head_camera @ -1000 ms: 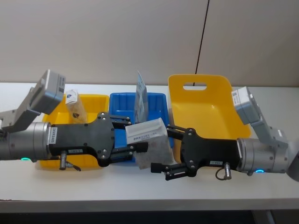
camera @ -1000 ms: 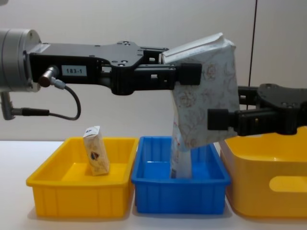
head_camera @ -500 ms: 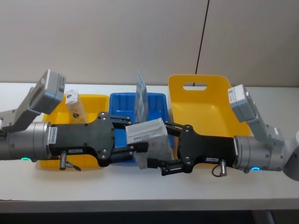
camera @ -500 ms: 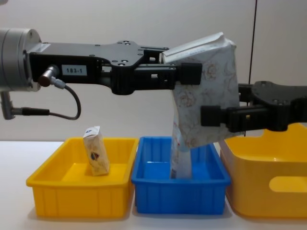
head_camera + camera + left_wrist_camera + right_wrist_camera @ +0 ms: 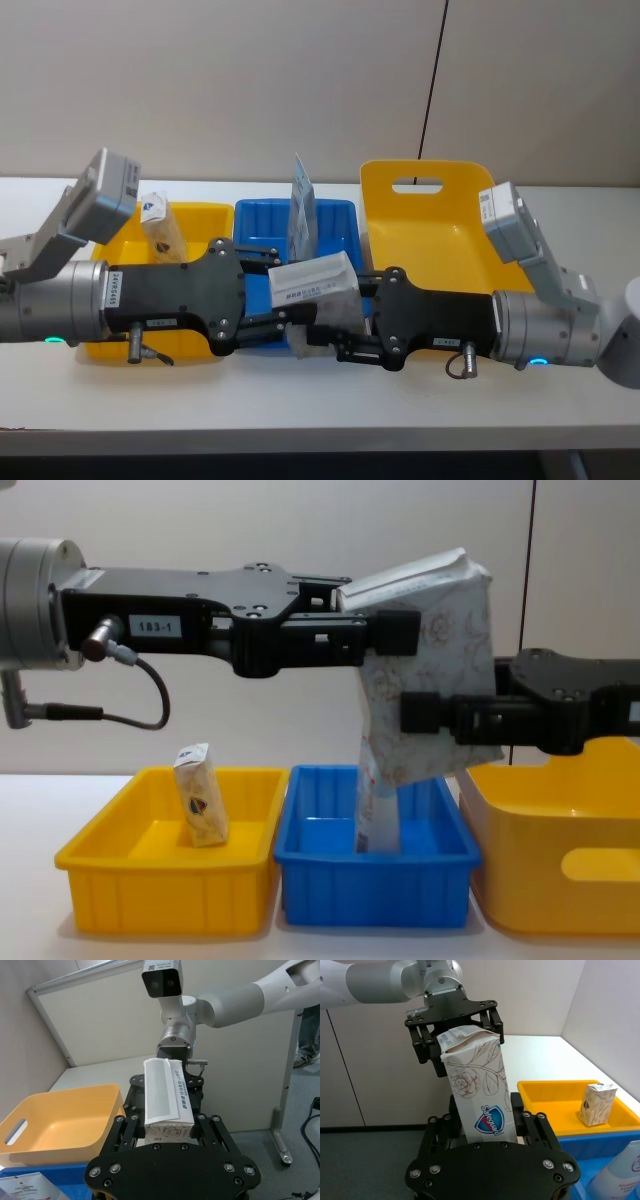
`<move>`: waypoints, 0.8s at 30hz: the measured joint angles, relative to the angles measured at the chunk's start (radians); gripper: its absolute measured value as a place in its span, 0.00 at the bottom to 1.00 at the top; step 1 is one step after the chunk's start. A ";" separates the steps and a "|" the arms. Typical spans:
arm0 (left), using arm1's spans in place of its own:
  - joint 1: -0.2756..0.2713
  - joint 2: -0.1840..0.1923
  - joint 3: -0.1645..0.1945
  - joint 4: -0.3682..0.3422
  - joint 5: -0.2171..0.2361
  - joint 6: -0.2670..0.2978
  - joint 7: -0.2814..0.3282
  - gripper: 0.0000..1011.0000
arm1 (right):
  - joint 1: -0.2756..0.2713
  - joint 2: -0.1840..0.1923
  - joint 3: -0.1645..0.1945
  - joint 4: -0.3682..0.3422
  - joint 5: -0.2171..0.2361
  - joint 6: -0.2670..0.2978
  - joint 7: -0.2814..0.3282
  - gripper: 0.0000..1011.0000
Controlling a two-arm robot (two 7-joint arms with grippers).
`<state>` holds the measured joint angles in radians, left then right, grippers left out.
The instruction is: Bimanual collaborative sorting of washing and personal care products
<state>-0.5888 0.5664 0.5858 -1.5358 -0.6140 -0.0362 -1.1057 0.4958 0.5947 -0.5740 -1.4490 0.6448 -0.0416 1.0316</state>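
Left gripper (image 5: pixel 292 289): reaches in from the robot's left and is clamped on the upper end of the held pack (image 5: pixel 450 640).

Right gripper (image 5: pixel 340 315): reaches in from the opposite side and is set about the same pack's lower half, facing the left one. Whether it grips cannot be told.

Held pack: rectangular, wrapped in cream paper with folded, creased ends. Brown line-drawn roses cover the faces. A blue-and-red shield logo reading "Safeguard" sits low on one face, and a white panel of small dark print runs along another. It is carried in the air, tilted, above the blue tray (image 5: pixel 370 880), touching no tray.

Tube (image 5: pixel 303 200): slim, white and pale blue, standing on end in the blue tray, behind and below the held pack.

Second pack (image 5: pixel 200 795): same cream wrap with a dark logo, standing slightly tilted in the yellow tray (image 5: pixel 150 890) on the left.

Yellow basket (image 5: pixel 430 215): has a handle slot and stands on the right, just beside the blue tray.

Worktop (image 5: pixel 300 400): white, carrying the three containers in a row.
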 joint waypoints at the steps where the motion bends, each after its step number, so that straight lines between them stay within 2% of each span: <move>1: 0.000 0.000 0.000 0.000 0.000 0.000 0.000 0.41 | 0.000 0.000 0.000 0.000 0.000 0.000 0.000 0.58; 6: 0.000 0.000 0.000 0.000 0.000 0.000 0.001 0.41 | 0.002 -0.002 -0.003 0.000 -0.002 -0.003 -0.002 0.41; 8: 0.000 0.000 0.000 0.000 0.000 0.000 0.001 0.41 | 0.002 -0.002 -0.003 0.000 -0.002 -0.004 -0.002 0.38; 10: 0.000 0.000 0.000 0.000 0.000 0.000 0.001 0.47 | 0.002 -0.002 -0.004 0.000 -0.004 -0.004 -0.004 0.36; 11: 0.000 0.000 0.000 0.000 0.000 0.000 0.001 0.47 | 0.002 -0.002 -0.004 0.001 -0.004 -0.004 -0.005 0.35; 24: 0.000 0.000 0.001 0.000 0.000 0.000 -0.003 0.89 | 0.004 -0.003 -0.005 0.001 -0.004 -0.006 -0.012 0.35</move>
<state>-0.5887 0.5663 0.5865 -1.5359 -0.6140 -0.0361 -1.1083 0.4994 0.5921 -0.5787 -1.4479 0.6407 -0.0473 1.0199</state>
